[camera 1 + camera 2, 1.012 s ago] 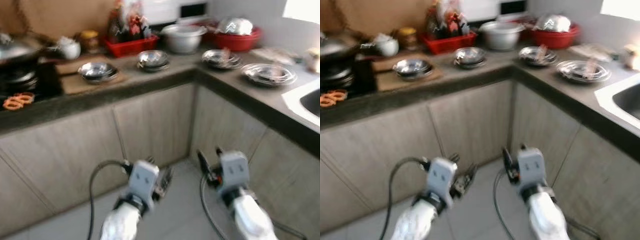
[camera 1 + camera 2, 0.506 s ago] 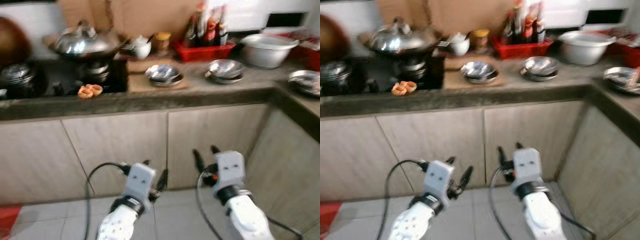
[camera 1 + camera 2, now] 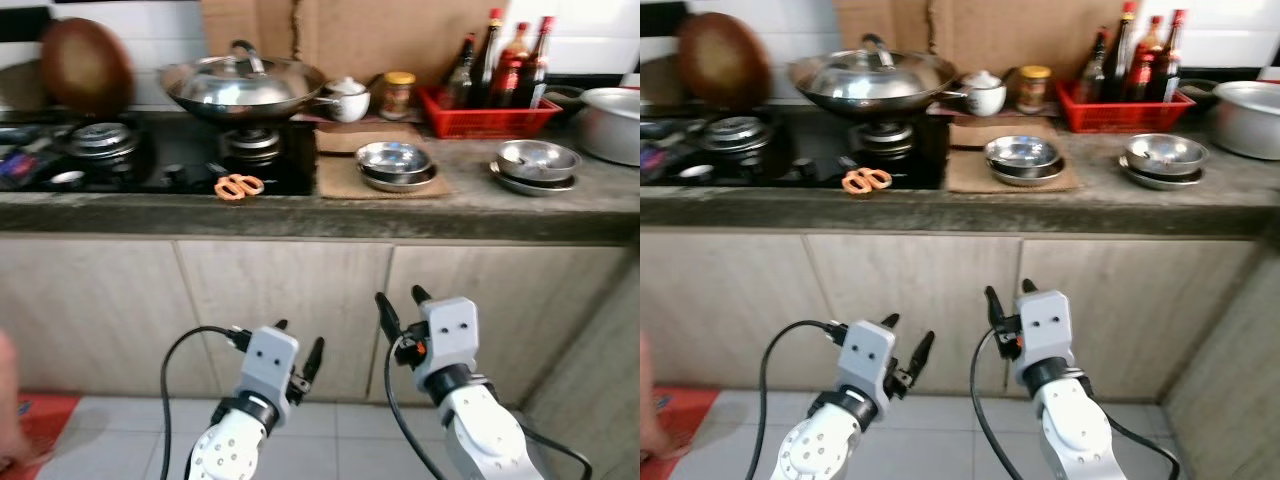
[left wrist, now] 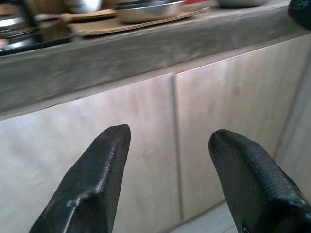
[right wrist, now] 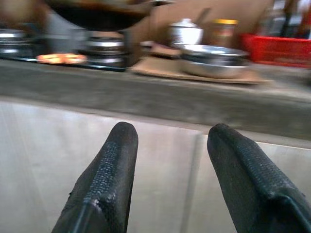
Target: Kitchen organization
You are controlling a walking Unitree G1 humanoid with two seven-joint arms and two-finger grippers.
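Grey counter (image 3: 500, 205) ran across my head views, steel bowls (image 3: 394, 163) resting on a mat beside the lidded wok (image 3: 243, 88). Below, my left gripper (image 4: 167, 141) and right gripper (image 5: 170, 136) hung parted and empty, facing cabinet doors (image 4: 146, 145) close-up at the wrists.

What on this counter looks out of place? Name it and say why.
The orange scissors lie on the black stove top, right in front of the burner under the lidded wok. A plastic-handled tool beside a burner looks misplaced. Both grippers hang open below the counter.
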